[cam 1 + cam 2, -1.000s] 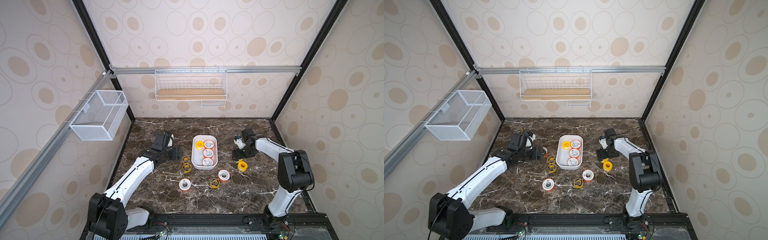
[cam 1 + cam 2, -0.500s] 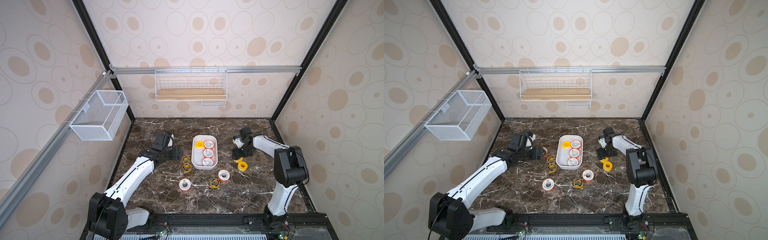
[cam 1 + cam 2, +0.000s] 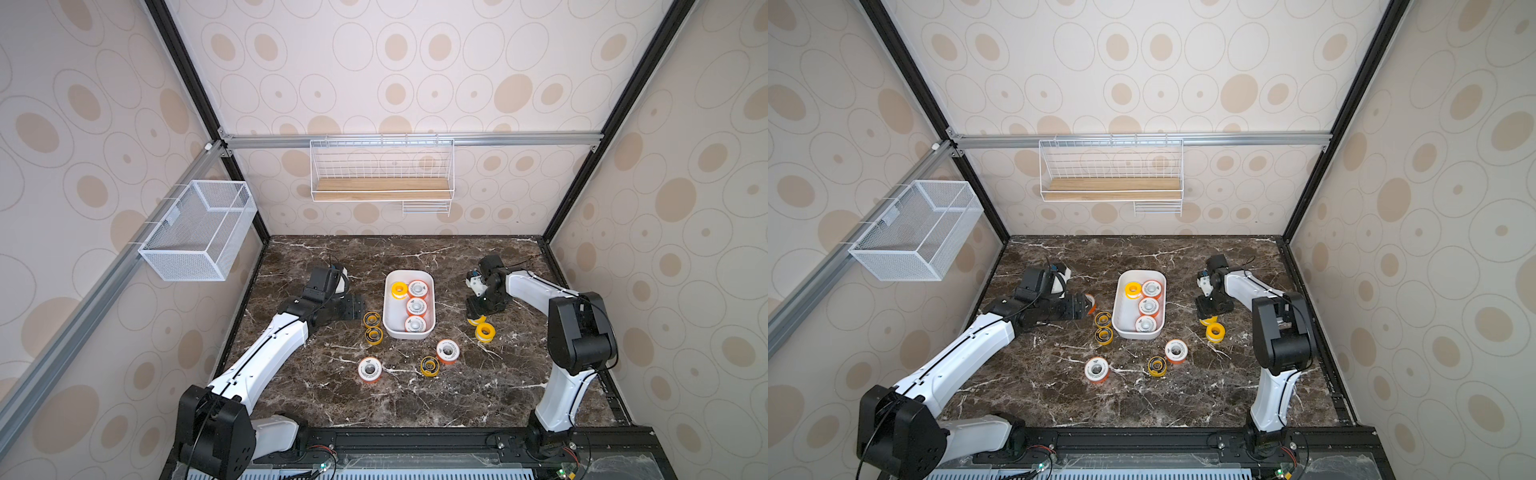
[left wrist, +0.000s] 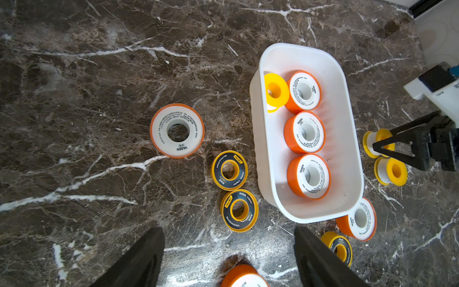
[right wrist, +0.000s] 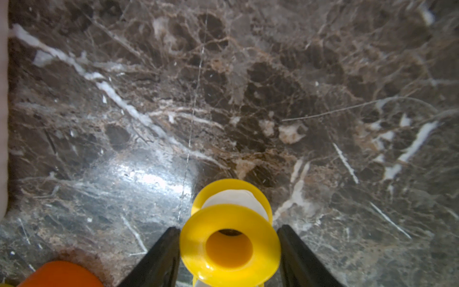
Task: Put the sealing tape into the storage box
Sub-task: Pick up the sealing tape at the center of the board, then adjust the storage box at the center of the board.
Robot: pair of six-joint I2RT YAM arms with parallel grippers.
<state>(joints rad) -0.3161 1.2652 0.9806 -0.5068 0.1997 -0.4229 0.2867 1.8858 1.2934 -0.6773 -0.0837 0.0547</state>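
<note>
Toward the right edge of the worktop (image 3: 415,399), the right gripper (image 5: 227,227) touches both sides of a yellow spool (image 5: 228,251); real pinching I cannot tell. The left gripper (image 4: 228,228) is spread.

Both top views are bright and evenly lit by soft overhead light, with only faint shadows on the dark glossy tabletop (image 3: 415,407), slight darkening in the corners, and wide-angle stretch that leans the black frame posts (image 3: 195,91) outward. The left wrist view is sharp and well lit, with soft shadows inside and beside the storage box (image 4: 342,154) and bending toward the picture's edges. The right wrist view shows a white glare patch on the marble, a crisp yellow spool (image 5: 229,246) near the lens, and softer, blurred stone farther off.
</note>
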